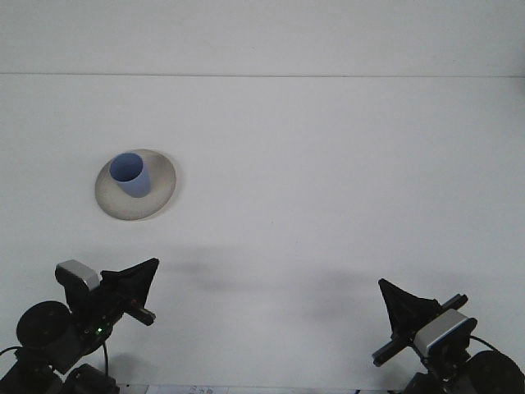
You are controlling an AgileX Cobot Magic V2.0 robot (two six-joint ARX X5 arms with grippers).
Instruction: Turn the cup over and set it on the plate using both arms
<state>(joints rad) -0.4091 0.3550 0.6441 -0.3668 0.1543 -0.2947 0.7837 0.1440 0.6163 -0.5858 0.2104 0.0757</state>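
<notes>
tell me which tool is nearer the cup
Left. The left tool sits at the near edge of the table, almost straight below the cup on the plate. The right tool is far off at the lower right.
</notes>
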